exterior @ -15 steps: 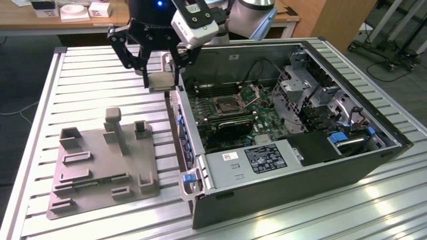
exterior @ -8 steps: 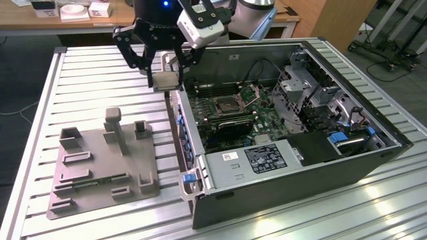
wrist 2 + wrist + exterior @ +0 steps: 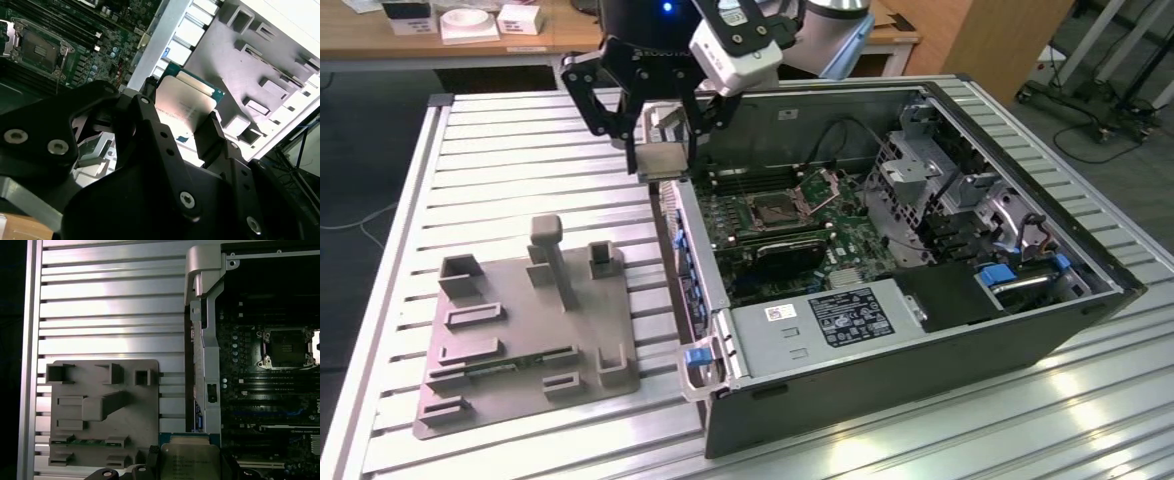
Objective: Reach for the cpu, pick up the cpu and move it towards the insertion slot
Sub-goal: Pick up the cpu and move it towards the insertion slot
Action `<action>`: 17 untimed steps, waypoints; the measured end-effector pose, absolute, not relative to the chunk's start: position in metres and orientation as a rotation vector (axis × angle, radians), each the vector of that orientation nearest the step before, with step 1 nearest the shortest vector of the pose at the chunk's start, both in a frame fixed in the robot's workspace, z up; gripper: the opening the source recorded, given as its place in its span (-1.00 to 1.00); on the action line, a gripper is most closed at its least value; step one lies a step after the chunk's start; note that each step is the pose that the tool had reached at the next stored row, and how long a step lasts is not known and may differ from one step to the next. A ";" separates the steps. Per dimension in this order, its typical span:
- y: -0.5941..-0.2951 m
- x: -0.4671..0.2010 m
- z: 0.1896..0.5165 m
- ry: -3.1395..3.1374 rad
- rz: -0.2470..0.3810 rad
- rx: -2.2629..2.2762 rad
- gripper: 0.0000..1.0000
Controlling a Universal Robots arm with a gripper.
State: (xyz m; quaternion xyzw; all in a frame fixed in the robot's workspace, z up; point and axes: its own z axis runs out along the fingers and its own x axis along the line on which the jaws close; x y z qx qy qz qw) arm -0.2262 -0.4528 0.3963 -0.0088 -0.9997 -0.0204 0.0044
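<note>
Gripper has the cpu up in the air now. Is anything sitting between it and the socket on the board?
The gripper holds the cpu above the open case's side wall. The insertion slot lies inside past that wall, its hinged plate raised; nothing visible covers it.

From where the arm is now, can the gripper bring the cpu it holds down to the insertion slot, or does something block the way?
Probably yes. The gripper, shut on the cpu, hangs above the computer case's left wall. The case is open on top, and the insertion slot lies uncovered with its plate raised, so nothing visible crosses the path.
</note>
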 end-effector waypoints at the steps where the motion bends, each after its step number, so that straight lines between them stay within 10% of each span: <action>1: -0.453 -0.225 0.396 -3.132 -0.064 -0.028 0.09; 17: -0.453 -0.209 0.396 -3.132 -0.064 -0.028 0.09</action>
